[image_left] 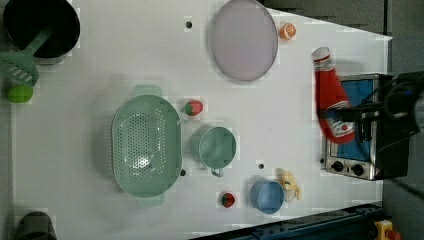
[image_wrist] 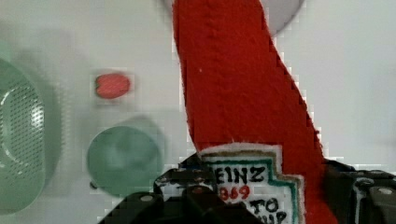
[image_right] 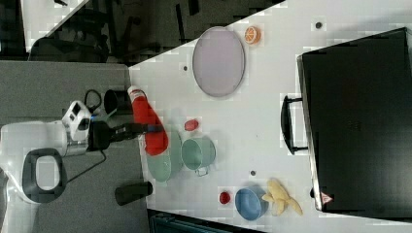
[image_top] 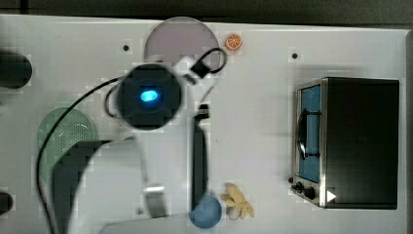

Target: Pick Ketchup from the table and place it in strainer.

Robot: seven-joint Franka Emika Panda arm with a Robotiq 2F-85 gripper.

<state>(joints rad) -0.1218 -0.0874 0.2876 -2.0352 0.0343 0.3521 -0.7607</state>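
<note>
White counter [image_left: 100, 60] carries the strainer [image_left: 145, 145]. Jaws grip the ketchup [image_left: 331, 97] across its label, seemingly lifted off the counter, cap toward twelve o'clock in the left view, well apart from the strainer at about three o'clock of it.

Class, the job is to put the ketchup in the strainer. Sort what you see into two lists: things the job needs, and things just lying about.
Needed for the job:
ketchup bottle, held in the gripper
strainer

Just lying about:
grey plate
green cup
blue bowl
banana
orange slice
two strawberries
toaster oven
black pot
</note>
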